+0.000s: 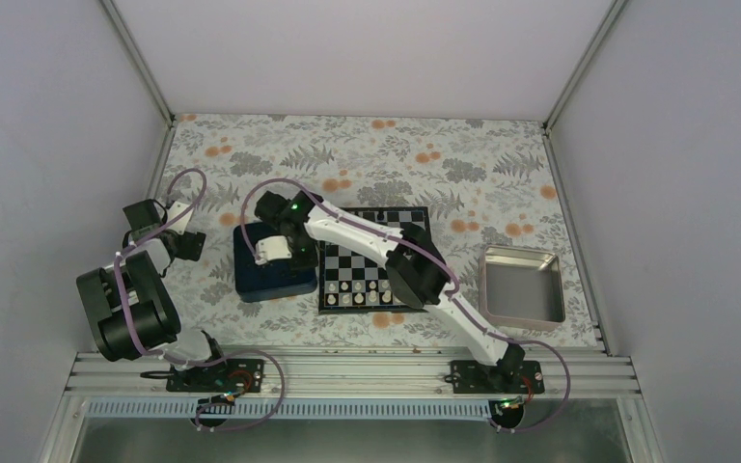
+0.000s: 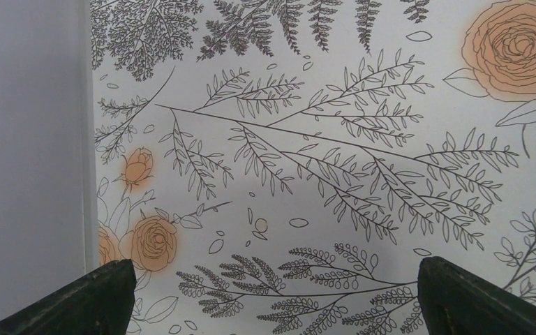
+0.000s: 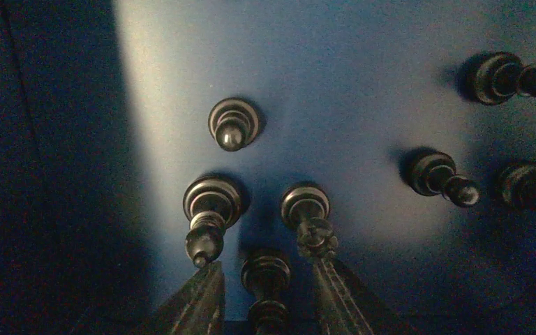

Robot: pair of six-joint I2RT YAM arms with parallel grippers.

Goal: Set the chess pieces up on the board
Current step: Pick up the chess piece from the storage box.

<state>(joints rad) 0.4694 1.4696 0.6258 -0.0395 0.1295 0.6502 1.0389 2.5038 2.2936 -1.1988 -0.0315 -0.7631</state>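
Note:
The chessboard (image 1: 400, 224) lies mid-table, partly under my right arm. Tiny white pieces (image 1: 362, 292) fill its near rows. Whether black pieces stand on its far rows is too small to tell. Several black chess pieces stand in the dark blue tray (image 3: 363, 105). They include a pawn (image 3: 232, 125), a bishop-like piece (image 3: 209, 209) and a crowned piece (image 3: 308, 213). My right gripper (image 3: 266, 271) hangs over the tray, also in the top view (image 1: 275, 253). It is open, its fingers either side of one black piece (image 3: 266, 283) with gaps showing. My left gripper (image 2: 272, 293) is open and empty over the floral cloth.
The dark blue tray (image 1: 251, 280) sits left of the board. A silver metal tray (image 1: 521, 285) lies at the right, empty. More black pieces (image 3: 447, 178) stand at the right of the blue tray. The left wall (image 2: 28, 153) is near my left gripper.

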